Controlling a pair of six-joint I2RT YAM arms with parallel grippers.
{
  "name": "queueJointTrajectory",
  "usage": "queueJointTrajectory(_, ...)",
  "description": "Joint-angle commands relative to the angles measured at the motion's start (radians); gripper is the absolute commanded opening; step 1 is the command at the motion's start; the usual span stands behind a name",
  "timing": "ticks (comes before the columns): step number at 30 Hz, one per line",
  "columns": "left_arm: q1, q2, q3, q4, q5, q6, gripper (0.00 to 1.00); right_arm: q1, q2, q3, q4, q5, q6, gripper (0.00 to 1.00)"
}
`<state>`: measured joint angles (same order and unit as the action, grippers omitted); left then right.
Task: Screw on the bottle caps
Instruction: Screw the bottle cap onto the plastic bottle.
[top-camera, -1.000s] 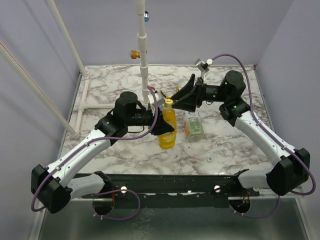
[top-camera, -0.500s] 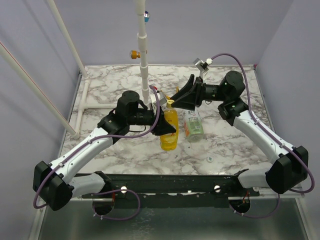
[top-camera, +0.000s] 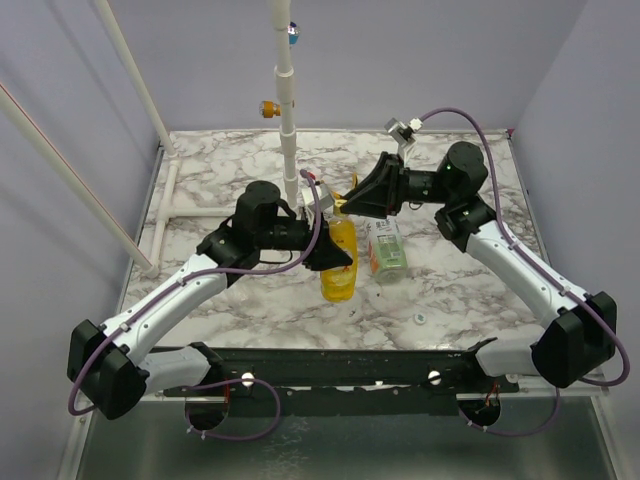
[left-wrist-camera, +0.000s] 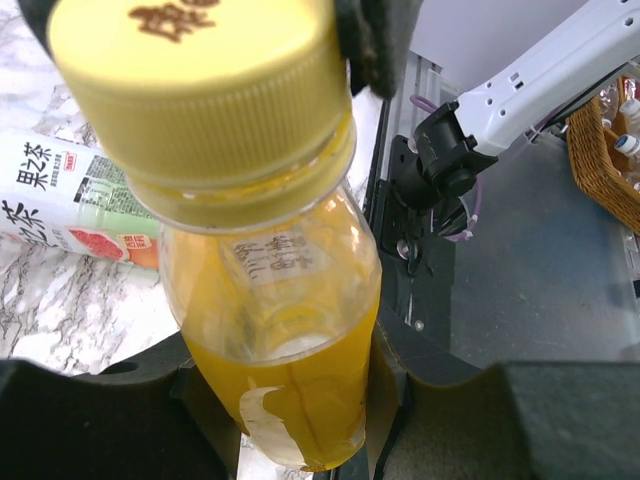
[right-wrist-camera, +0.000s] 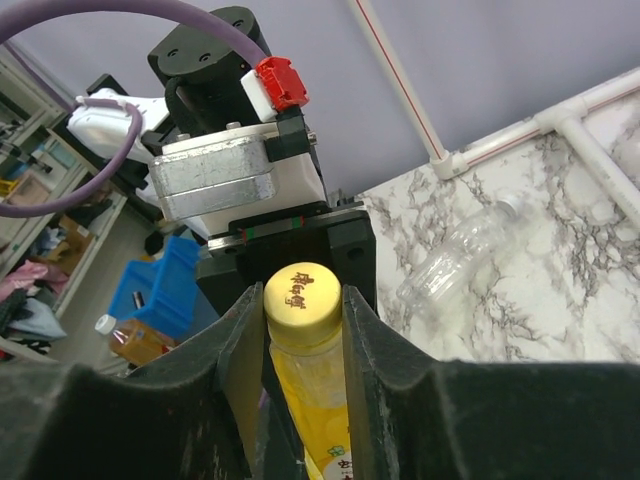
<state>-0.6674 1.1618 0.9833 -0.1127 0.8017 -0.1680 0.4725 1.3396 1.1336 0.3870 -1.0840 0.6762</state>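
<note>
- The left gripper (top-camera: 335, 258) is clamped around the body of the yellow bottle (left-wrist-camera: 275, 340), near the middle of the marble table (top-camera: 230, 165).
- The yellow cap (right-wrist-camera: 303, 296) sits on the neck of this bottle. I cannot tell how far it is screwed down.
- The right gripper (top-camera: 348, 200) comes from the other side. Its two fingers (right-wrist-camera: 245, 345) press on both sides of the yellow cap, so this hand is closed on the cap.
- The clear bottle (top-camera: 387, 250) with the green-and-white label lies on its side on the table, just beside the yellow bottle, on its right. No gripper touches it.
- The whitish cap (top-camera: 420, 319) lies alone on the table, nearer to the arm bases and apart from both bottles.
</note>
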Motion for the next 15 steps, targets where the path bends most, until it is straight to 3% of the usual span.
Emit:
queueJointTrajectory(1, 0.003, 0.013, 0.021, 0.029, 0.000, -0.009, 0.00, 0.013, -0.029, 0.012, -0.100, 0.050, -0.072, 0.28)
queueJointTrajectory(6, 0.005, 0.021, 0.032, 0.025, -0.092, -0.014, 0.00, 0.025, -0.067, 0.032, -0.244, 0.174, -0.165, 0.23)
queueJointTrajectory(15, 0.004, 0.042, 0.069, 0.010, -0.438, -0.020, 0.00, 0.090, -0.098, 0.086, -0.485, 0.487, -0.282, 0.21)
